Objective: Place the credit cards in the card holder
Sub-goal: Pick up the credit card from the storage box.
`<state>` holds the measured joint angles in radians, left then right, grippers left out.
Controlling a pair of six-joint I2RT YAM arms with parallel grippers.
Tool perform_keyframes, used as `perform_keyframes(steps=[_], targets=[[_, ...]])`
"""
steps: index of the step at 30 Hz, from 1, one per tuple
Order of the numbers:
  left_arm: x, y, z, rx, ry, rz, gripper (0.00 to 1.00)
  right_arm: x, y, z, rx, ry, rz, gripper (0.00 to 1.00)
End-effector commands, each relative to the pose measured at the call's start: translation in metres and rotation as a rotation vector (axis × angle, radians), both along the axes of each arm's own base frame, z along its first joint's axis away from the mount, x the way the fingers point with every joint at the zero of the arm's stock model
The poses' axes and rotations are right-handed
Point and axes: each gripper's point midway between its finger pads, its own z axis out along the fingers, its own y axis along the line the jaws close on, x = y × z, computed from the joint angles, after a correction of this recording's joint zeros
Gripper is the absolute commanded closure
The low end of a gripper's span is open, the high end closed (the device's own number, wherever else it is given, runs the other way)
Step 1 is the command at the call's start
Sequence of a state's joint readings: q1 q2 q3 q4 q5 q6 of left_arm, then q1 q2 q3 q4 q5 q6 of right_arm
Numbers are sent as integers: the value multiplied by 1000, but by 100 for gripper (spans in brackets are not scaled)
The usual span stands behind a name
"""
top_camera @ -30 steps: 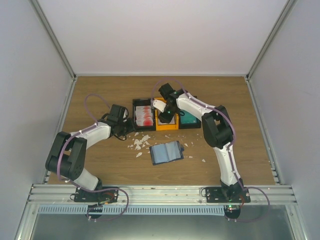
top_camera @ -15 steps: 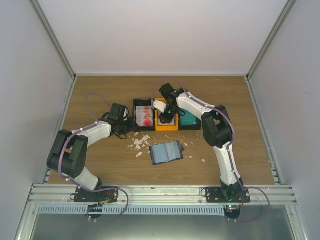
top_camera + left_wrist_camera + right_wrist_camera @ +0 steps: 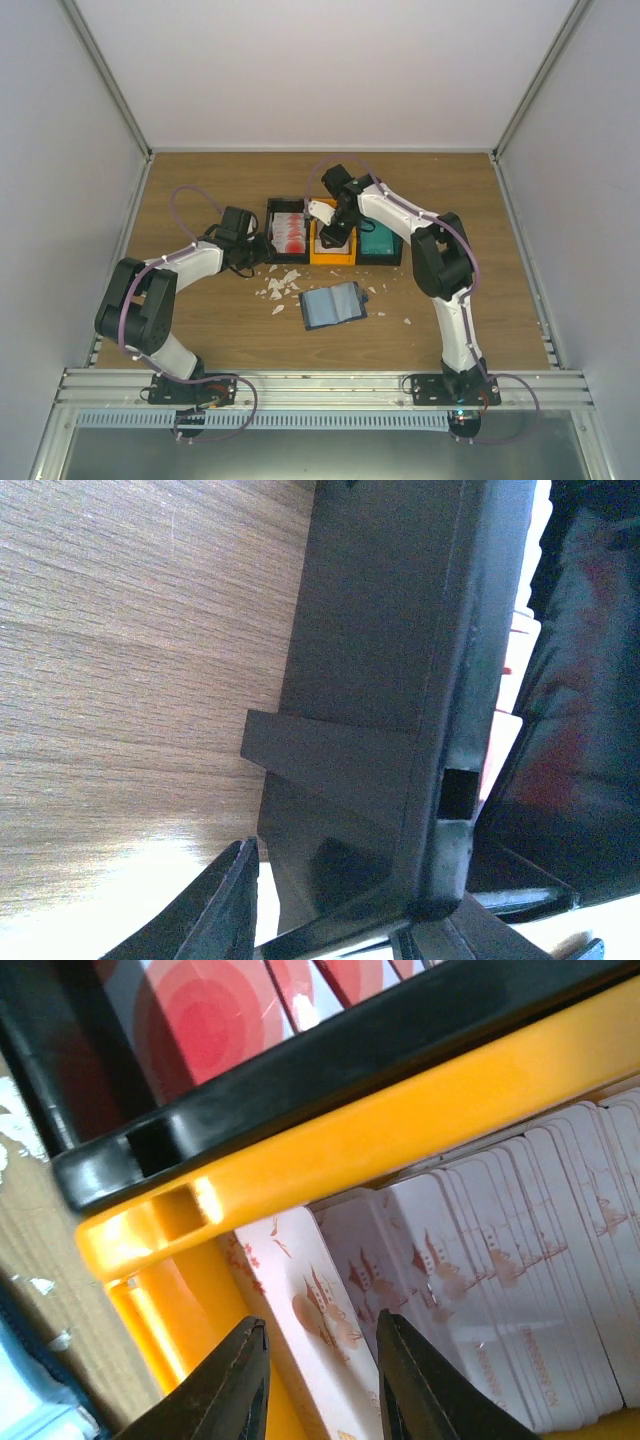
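Note:
The navy card holder (image 3: 333,305) lies open on the table in front of the bins. White credit cards with red print (image 3: 500,1260) stand packed in the orange bin (image 3: 333,245). My right gripper (image 3: 337,228) reaches into that bin. In the right wrist view it (image 3: 320,1380) is open, its fingers on either side of the front white card (image 3: 320,1310), which leans away from the stack. My left gripper (image 3: 256,247) is at the black bin's left wall. In the left wrist view it (image 3: 345,900) is open, straddling that wall (image 3: 400,680).
The black bin (image 3: 288,232) holds red-printed cards (image 3: 220,1010). A third bin with teal cards (image 3: 378,238) stands right of the orange one. White scraps (image 3: 280,285) lie scattered between the bins and the holder. Side walls enclose the table.
My right gripper has shifted slightly right and settled over the orange bin's front cards. My left gripper has edged a little closer to the black bin.

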<state>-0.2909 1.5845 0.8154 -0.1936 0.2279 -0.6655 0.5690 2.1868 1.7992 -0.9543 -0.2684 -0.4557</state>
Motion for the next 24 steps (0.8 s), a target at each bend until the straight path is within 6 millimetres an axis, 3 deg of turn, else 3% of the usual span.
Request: perform_keyframes(steps=[1, 24], targets=[[14, 0, 7, -16, -46, 15, 63, -17, -1, 12, 15, 28, 9, 68], [13, 2, 18, -5, -67, 13, 62, -50, 6, 28, 55, 55, 33, 69]])
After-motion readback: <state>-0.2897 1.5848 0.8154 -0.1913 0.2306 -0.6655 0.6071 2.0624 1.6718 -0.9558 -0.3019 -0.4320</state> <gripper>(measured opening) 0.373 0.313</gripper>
